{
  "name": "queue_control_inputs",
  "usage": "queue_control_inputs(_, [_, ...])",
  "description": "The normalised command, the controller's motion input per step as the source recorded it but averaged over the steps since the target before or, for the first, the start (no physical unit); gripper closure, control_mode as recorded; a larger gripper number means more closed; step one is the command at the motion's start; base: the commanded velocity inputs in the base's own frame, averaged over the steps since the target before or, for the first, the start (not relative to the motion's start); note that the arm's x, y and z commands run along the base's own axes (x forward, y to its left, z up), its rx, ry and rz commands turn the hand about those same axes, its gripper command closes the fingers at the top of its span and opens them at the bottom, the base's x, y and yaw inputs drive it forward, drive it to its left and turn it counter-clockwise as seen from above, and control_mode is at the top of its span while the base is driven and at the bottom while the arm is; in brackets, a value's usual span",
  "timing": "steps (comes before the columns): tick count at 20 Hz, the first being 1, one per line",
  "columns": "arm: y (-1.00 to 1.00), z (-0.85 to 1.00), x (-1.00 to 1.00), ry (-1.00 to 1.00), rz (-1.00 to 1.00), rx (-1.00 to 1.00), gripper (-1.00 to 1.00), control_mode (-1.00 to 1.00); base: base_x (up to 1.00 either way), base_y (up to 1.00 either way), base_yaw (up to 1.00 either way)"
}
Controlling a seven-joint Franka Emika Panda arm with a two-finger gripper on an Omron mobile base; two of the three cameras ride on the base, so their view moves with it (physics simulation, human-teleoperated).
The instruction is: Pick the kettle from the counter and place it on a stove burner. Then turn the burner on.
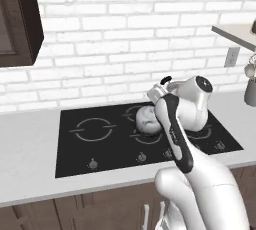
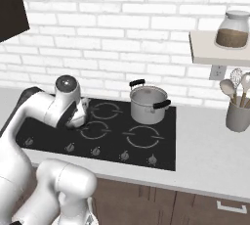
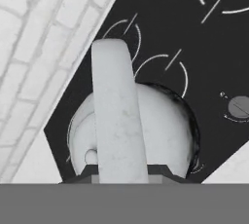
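1. I judge the first half of the job nearly done: the kettle [image 1: 148,119] is off the bench [image 1: 30,144] and over the black glass of the cooktop [image 1: 100,149], just left of the front-centre ring, beside the arm's wrist.
2. In the hand view the kettle's pale arched handle [image 3: 116,116] runs straight up from between the fingertips, and the gripper [image 3: 121,169] is clenched on it; I read that as a grip not yet let go. Whether the kettle's base touches the glass or hangs just clear, I cannot tell.
3. What is left, as I see it: seat the kettle squarely on the stove burner [image 1: 147,136], release, then turn the matching knob. No burner looks lit in these pictures.
4. I cannot say for sure which ring is the largest one.
5. Count: one kettle; one steel pot [image 2: 148,104] with two black handles, on the back right ring.
6. Five rings drawn on the glass; the left one [image 1: 94,129] stands bare.
7. Five knobs [image 2: 125,156] along the front edge, counted in the right base view.
8. On the right: one shelf [image 2: 217,48] carrying one jar [image 2: 233,29], and one utensil holder [image 2: 238,115] on the bench.
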Motion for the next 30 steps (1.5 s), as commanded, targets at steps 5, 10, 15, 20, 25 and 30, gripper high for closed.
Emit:
queue_control_inputs(5, [1.00, -0.44, 1.00, 0.21, -0.15, 0.01, 1.00, -1.00, 0.00, 0.00, 0.00])
queue_control_inputs(10, [1.00, -0.50, 1.00, 0.25, -0.15, 0.07, 1.00, -1.00, 0.00, 0.00, 0.00])
queue_control_inputs(15, [0.84, -0.16, 0.62, 0.19, -0.13, 0.01, 1.00, -1.00, 0.00, 0.00, 0.00])
queue_control_inputs(20, [0.20, -0.03, 0.37, -0.02, -0.03, 0.00, 1.00, -1.00, 0.00, 0.00, 0.00])
queue_control_inputs(25, [0.30, 0.00, 0.68, -0.14, -0.11, 0.00, 1.00, -1.00, 0.00, 0.00, 0.00])
queue_control_inputs(30, [0.33, 0.00, 0.47, -0.07, -0.09, 0.00, 1.00, -1.00, 0.00, 0.00, 0.00])
